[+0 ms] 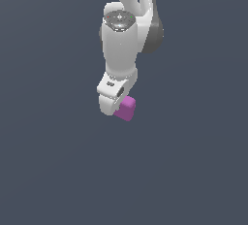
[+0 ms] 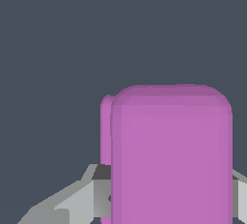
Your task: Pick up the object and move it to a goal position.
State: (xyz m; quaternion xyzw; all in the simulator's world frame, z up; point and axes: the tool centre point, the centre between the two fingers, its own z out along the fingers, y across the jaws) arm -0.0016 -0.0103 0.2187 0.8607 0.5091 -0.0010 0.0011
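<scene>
1. Fingers (image 2: pixel 72 203) sit on both sides of the magenta block (image 2: pixel 171 155), clamped on it; grey fingertip parts show at each flank in the wrist view.
2. Block fills about a third of the wrist view, rounded edges, plain face.
3. Exterior view: gripper (image 1: pixel 116 104) points down, block (image 1: pixel 127 109) sticking out at its tip toward the exterior view's right.
4. White arm (image 1: pixel 120 44) rises above the gripper.
5. Flat dark grey-blue background (image 1: pixel 48 170) behind everything.
</scene>
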